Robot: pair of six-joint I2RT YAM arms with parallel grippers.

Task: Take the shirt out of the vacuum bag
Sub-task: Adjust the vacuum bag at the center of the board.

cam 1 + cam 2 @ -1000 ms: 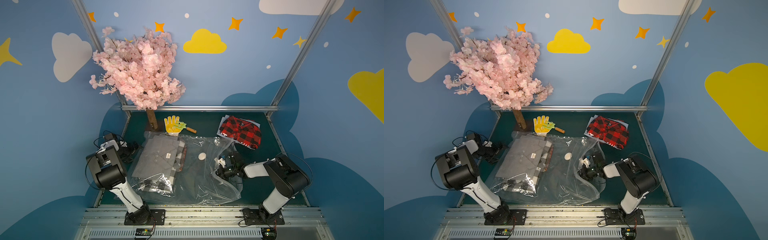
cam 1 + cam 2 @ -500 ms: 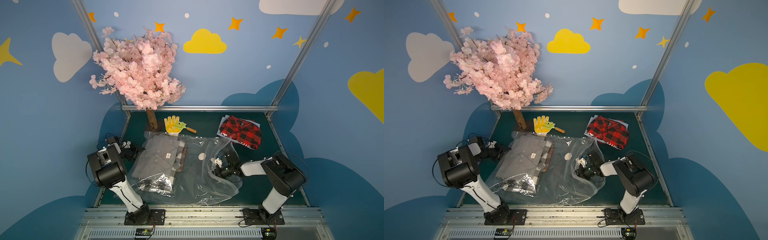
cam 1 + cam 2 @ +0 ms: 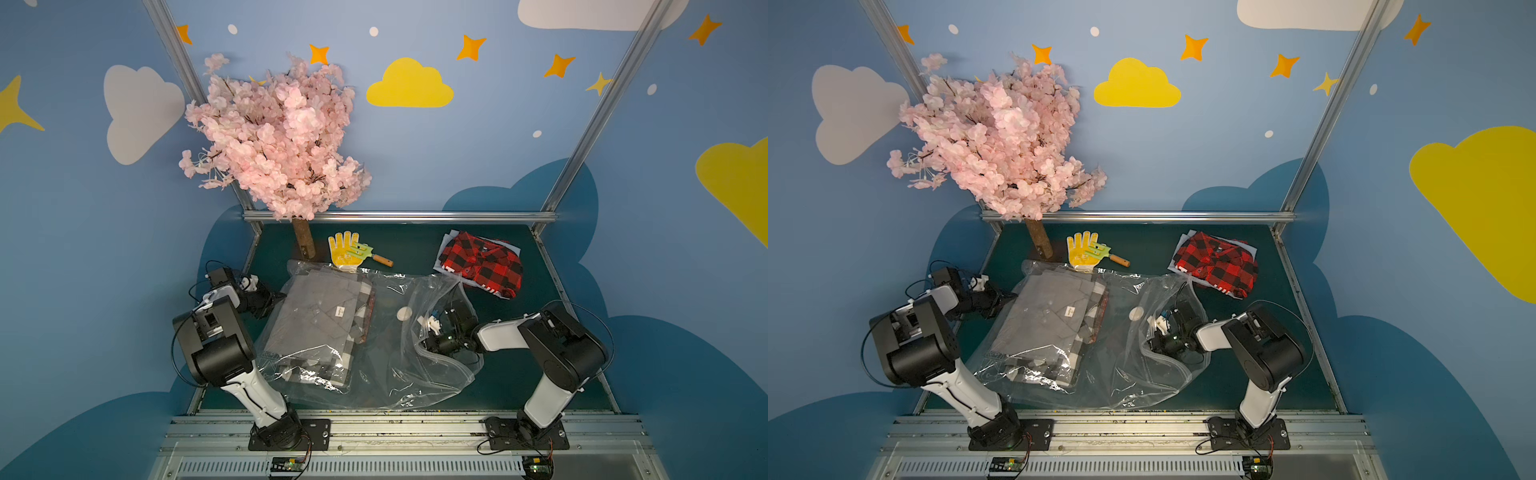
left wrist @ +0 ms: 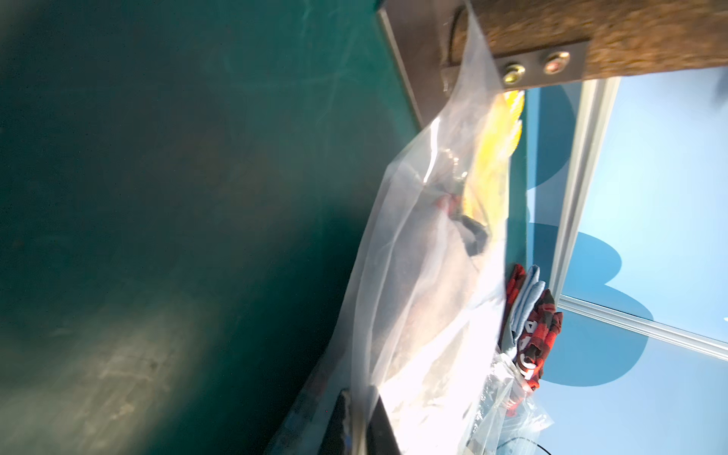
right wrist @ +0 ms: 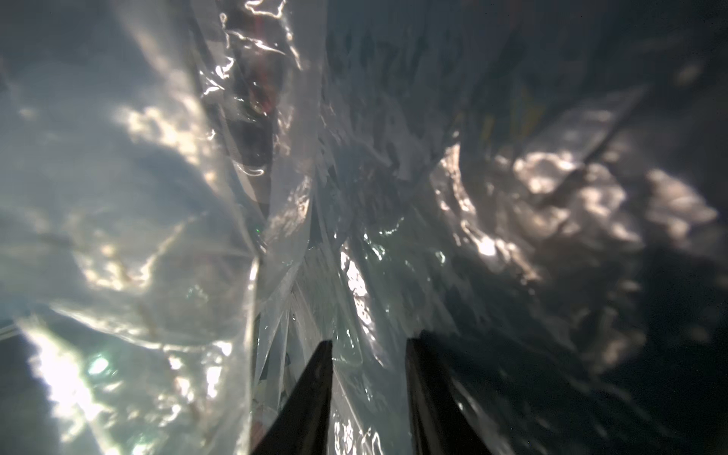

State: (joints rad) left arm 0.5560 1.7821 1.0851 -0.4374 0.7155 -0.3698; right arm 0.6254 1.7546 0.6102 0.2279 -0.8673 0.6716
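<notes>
Shirt lay inside bag, at its closed end. Left gripper was clamped on film there. Right gripper, jaws apart, was inside the open end. Pinning the closed end and pinching the shirt alone was judged best.

Clear vacuum bag, grey shirt, red-black checked shirt, yellow glove, pink blossom tree

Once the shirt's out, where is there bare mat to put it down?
Best patch: bare mat at the back, between the yellow glove and the red plaid shirt. A narrower strip lies front right, between the vacuum bag and the right arm. Centre and left are crowded: the bag covers them, with the left arm at its edge.
</notes>
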